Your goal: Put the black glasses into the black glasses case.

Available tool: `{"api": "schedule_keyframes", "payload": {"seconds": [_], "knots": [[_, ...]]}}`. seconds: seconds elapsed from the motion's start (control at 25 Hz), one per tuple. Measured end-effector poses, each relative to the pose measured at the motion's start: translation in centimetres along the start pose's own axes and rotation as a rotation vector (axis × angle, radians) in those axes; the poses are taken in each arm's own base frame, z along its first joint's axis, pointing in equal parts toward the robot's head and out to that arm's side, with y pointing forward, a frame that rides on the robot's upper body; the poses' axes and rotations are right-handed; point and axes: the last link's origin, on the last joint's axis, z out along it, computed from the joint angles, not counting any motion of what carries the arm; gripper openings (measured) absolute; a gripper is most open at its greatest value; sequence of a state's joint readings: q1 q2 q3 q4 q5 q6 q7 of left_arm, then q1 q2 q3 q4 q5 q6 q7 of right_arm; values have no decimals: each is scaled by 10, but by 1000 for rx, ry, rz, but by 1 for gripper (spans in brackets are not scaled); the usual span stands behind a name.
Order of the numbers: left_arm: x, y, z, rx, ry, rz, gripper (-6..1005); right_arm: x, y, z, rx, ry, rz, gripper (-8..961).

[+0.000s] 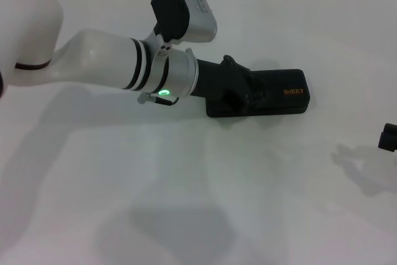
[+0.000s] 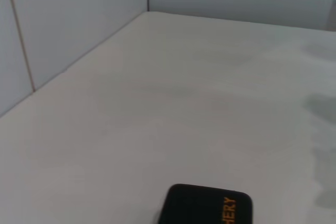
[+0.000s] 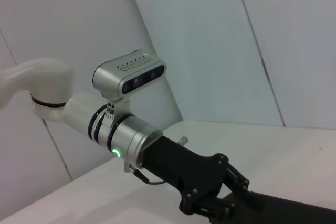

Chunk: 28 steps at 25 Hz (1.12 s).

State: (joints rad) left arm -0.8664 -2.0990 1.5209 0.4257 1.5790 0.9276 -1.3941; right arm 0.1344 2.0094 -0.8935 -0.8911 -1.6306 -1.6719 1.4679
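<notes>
The black glasses case [image 1: 282, 94] lies closed on the white table, its lid with orange lettering facing up. My left gripper [image 1: 249, 94] reaches in from the left and rests over the left half of the case, touching or just above the lid. The case's end also shows in the left wrist view [image 2: 205, 207] and under the left gripper [image 3: 227, 203] in the right wrist view [image 3: 294, 209]. The black glasses are out of view. My right gripper [image 1: 389, 136] is parked at the right edge of the table.
The white table [image 1: 186, 184] meets a tiled wall [image 2: 68, 19] at the back and on one side. The left arm's shadow falls on the table in front of the case.
</notes>
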Motion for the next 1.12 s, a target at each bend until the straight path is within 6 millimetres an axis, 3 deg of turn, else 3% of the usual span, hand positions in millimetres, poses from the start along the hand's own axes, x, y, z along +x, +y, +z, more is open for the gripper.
{"api": "schedule_keyframes", "payload": {"seconds": [0.2,0.36,0.48,0.64,0.72,1.12], "knots": [[1,8,-2,-49,13,13,241,-1,1,1,-7,0,-1,312],[19,19,-13,-99,99,54,241,1,3,-1,-12,-2,4,317],[34,29,-33,-120,185,76,240,1,5,-4,-22,-7,3,320],[43,36,-75,-72,283,101,241,-2,5,-3,-30,-17,-16,324],[39,37,-94,-38,312,91,242,-4,5,-3,-26,-19,-25,327],[31,45,-108,-123,336,56,245,-23,-1,16,-79,-19,-87,338]]}}
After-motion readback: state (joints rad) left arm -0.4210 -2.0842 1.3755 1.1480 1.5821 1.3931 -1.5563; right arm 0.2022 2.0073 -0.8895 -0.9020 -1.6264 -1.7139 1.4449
